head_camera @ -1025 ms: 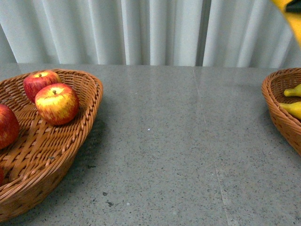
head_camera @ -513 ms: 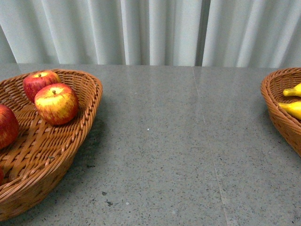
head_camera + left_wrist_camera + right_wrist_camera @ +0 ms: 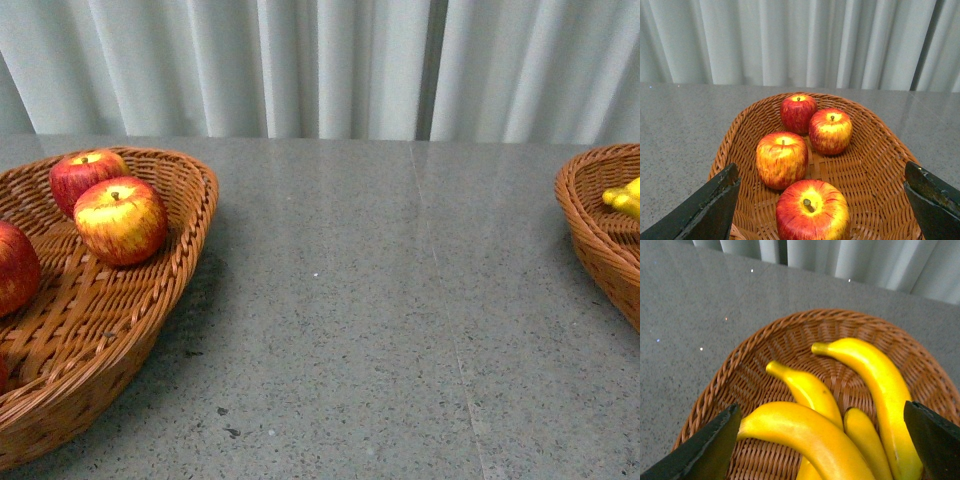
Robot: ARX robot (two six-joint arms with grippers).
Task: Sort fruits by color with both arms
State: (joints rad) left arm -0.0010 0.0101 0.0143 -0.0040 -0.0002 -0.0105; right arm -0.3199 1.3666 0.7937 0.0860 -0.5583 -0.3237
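Several red apples with yellow streaks lie in a brown wicker basket (image 3: 740, 120): the nearest apple (image 3: 812, 210) sits right under my open left gripper (image 3: 821, 172), with others (image 3: 782, 159) (image 3: 830, 131) (image 3: 798, 112) beyond it. In the front view three apples (image 3: 121, 220) (image 3: 88, 175) (image 3: 15, 268) show in this basket (image 3: 190, 240) at the left. Several yellow bananas (image 3: 805, 440) (image 3: 875, 385) (image 3: 807, 390) lie in a second wicker basket (image 3: 747, 347), below my open right gripper (image 3: 822, 412). Both grippers hold nothing. Neither arm shows in the front view.
The front view catches the banana basket (image 3: 595, 235) at its right edge, with one banana tip (image 3: 625, 198) showing. Grey speckled tabletop (image 3: 360, 300) runs between the two baskets. A pale pleated curtain (image 3: 320, 60) hangs behind the table.
A yellow blur at the front view's top right corner two seconds ago is gone. Of the two banana tips seen in the right basket, only the upper one still shows.
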